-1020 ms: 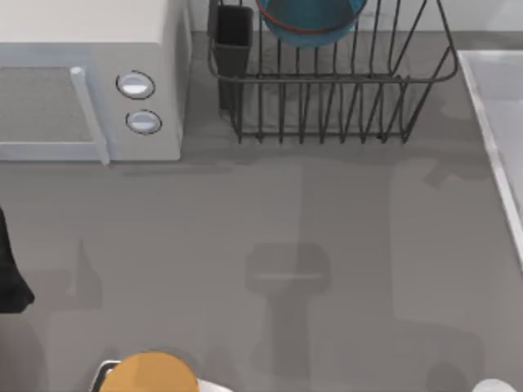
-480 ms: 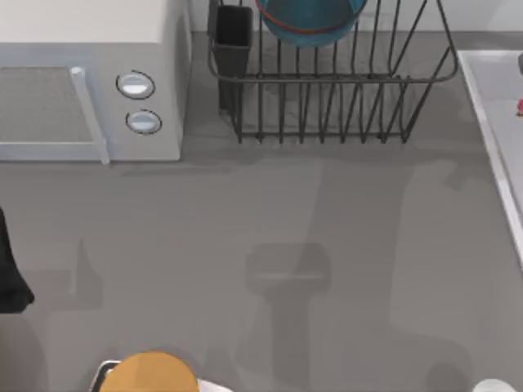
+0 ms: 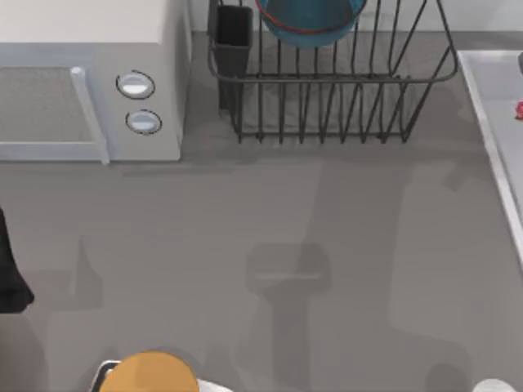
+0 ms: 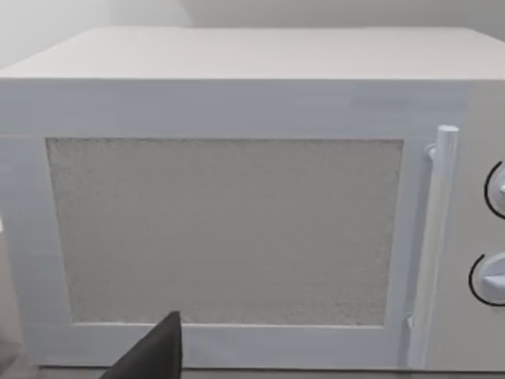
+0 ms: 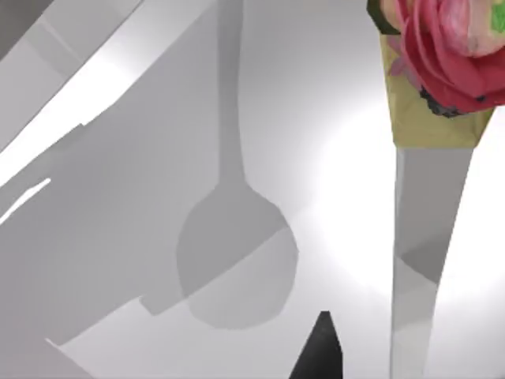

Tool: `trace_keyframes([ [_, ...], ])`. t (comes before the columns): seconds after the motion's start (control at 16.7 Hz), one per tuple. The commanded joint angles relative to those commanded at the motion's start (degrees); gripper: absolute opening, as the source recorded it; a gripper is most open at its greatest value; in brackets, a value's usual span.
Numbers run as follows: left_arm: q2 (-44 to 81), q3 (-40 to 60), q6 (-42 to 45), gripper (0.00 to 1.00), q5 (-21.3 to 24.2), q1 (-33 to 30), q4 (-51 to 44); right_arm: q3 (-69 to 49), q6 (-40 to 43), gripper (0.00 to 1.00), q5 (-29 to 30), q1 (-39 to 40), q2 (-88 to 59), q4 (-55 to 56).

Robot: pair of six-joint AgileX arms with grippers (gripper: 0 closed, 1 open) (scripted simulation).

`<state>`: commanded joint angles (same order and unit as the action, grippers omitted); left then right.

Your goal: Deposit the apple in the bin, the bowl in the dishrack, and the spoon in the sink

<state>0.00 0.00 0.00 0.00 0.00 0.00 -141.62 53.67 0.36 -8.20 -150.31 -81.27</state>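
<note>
At 12 o'clock in the top view: the bowl [image 3: 310, 18], deep blue with a reddish rim, lodged among the prongs of the dishrack [image 3: 335, 102], with the black utensil cup [image 3: 234, 37] at the rack's 9 o'clock corner. At 10 o'clock, a white microwave [image 3: 86, 82] with two round knobs [image 3: 136, 85]. At 3 o'clock, the pale rim of the sink [image 3: 490, 122], with a pink-red speck [image 3: 518, 109] over the basin at the frame's edge. At 7 o'clock on the grey worktop [image 3: 245, 229], an orange-yellow round thing [image 3: 151, 374]. At 9 o'clock, the dark bulk of the left arm [image 3: 10, 273], parked.

From the left wrist, what the overhead camera cannot give: the microwave's speckled door window [image 4: 225, 229] and upright bar handle [image 4: 434, 245] head-on, with a dark tip of the left tool [image 4: 158, 351] in front. Cannot tell how wide that tool stands.

From the right wrist, the inside of the sink: the spoon [image 5: 414, 260], long pale handle topped by a yellow block and a pink rose-like ornament [image 5: 450, 47], just beside a dark tip of the right tool [image 5: 319, 351]. Cast on the basin floor, a spoon-shaped shadow [image 5: 237, 264]. Cannot tell whether the right tool grips the spoon.
</note>
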Motion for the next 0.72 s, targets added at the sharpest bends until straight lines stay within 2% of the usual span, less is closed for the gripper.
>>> trace_keyframes([
  [0.36,0.0,0.0,0.0,1.0,0.0,0.0,0.0,0.0,0.0,0.98,0.0,0.0,0.0,0.0],
  [0.72,0.0,0.0,0.0,1.0,0.0,0.0,0.0,0.0,0.0,1.0,0.0,0.0,0.0,0.0],
])
